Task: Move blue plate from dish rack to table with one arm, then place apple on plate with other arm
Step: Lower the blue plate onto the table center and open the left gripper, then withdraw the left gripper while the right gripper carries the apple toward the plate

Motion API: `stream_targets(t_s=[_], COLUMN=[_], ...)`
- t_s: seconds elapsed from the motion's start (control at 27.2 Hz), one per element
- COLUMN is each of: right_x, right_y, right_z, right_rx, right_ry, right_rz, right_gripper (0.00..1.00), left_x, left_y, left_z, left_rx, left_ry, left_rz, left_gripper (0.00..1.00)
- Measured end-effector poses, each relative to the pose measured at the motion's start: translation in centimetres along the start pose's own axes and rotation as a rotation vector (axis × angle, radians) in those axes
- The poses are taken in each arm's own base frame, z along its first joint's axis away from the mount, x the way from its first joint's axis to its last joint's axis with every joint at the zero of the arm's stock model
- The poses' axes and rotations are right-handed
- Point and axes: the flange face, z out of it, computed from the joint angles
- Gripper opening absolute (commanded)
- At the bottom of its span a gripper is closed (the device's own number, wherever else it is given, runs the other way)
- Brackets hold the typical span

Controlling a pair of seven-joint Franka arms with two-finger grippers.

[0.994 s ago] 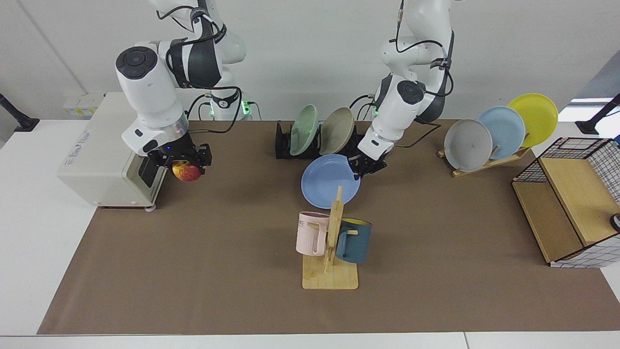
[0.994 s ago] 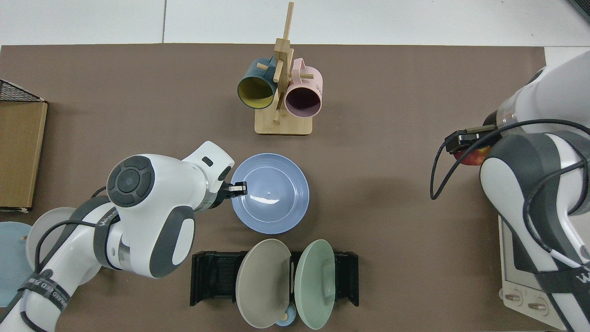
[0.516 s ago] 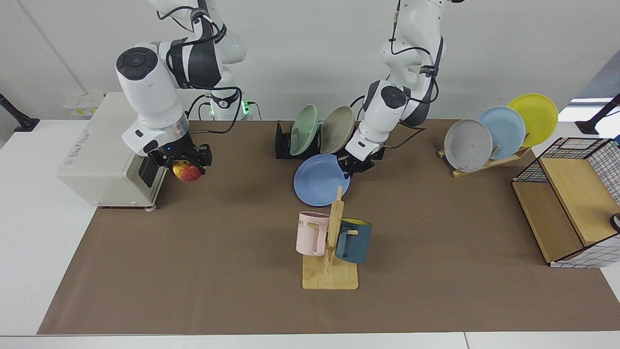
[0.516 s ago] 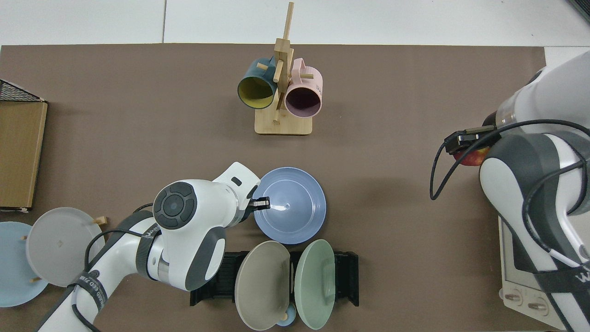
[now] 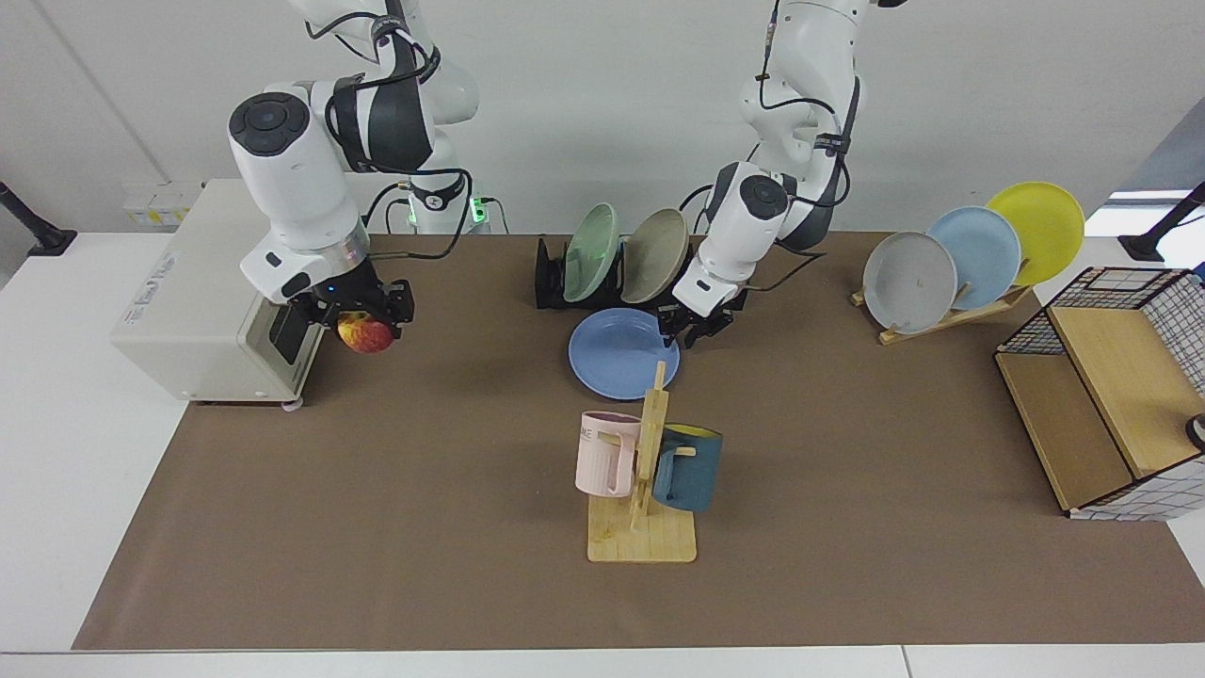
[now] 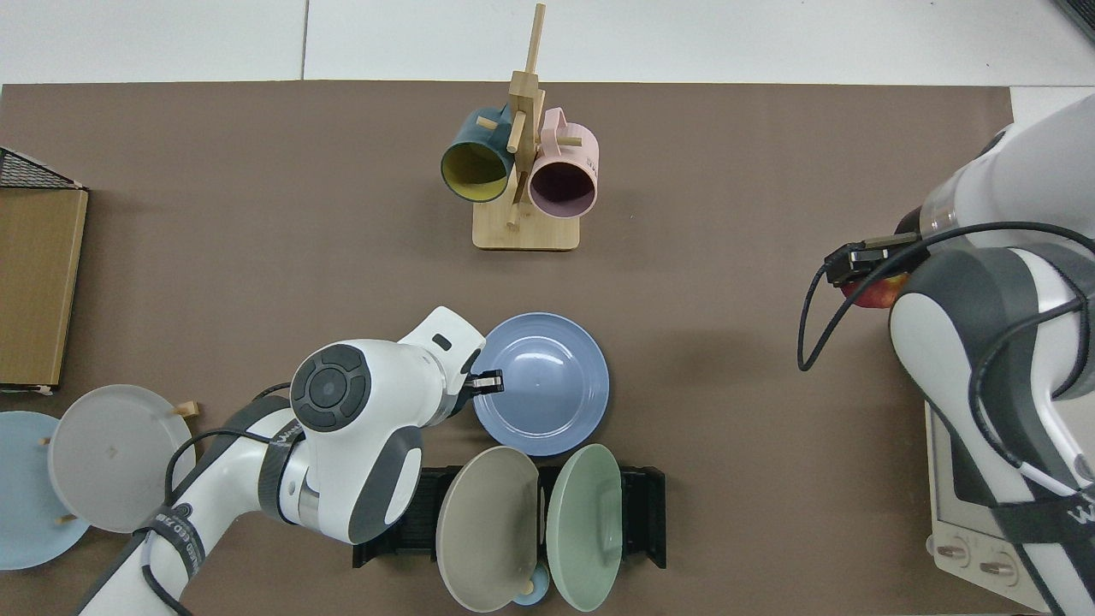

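Facing view. The round periwinkle-blue plate [image 5: 619, 352] now lies flat on the brown mat of the white bench [image 5: 377, 527], just in front of the low black slotted dish rack [image 5: 551, 275]; a second ago it was tilted and held clear of the mat. The left gripper [image 5: 684, 331] sits at the plate's rim nearest the left arm's base, lower than before; whether its fingers clasp the rim cannot be told here. The right gripper [image 5: 362, 315] is clenched around the small red-and-yellow apple [image 5: 364, 332], held above the mat beside a cream box-shaped appliance [image 5: 202, 301], unchanged over the last second. A pale pink mug [image 5: 602, 453] on a light wooden mug tree [image 5: 648, 471] bears dark lettering ending in "ME"; the rest is unreadable.

Top view. The plate [image 6: 542, 382] rests level between the dish rack [image 6: 389, 518] and the mug tree [image 6: 522, 128], nearer the rack than a second ago. The left gripper [image 6: 488, 381] is at the rim, its fingertip [image 6: 492, 377] over the edge. The apple [image 6: 874, 293] shows partly under the right gripper [image 6: 868, 261]. Both arms carry a band with white lettering, the right arm's cut off to "W"
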Motion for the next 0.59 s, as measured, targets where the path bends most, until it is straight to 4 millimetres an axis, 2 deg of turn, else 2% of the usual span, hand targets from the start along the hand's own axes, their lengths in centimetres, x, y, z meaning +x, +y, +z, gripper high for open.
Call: stream_targets(t_s=[0.18, 0.29, 0.44, 0.59], right_x=[0.0, 0.0, -0.1, -0.2], right_y=[-0.3, -0.5, -0.6, -0.7], right_z=[0.0, 0.0, 0.2, 0.5], right_rx=[0.008, 0.014, 0.015, 0.016], right_ry=[0.0, -0.001, -0.006, -0.011], right_rz=[-0.002, -0.004, -0.005, -0.005], right_gripper=[0.0, 0.0, 0.0, 0.0], left_x=[0.6, 1.4, 2.8, 4.6], left_y=[-0.6, -0.8, -1.4, -2.7], left_z=[-0.1, -0.8, -2.3, -4.7], left_rx=[-0.003, -0.006, 0.031, 0.133], left_ry=[0.003, 0.005, -0.007, -0.008], left_rz=[-0.005, -0.015, -0.006, 0.011], left_gripper=[1.0, 1.0, 1.0, 1.0])
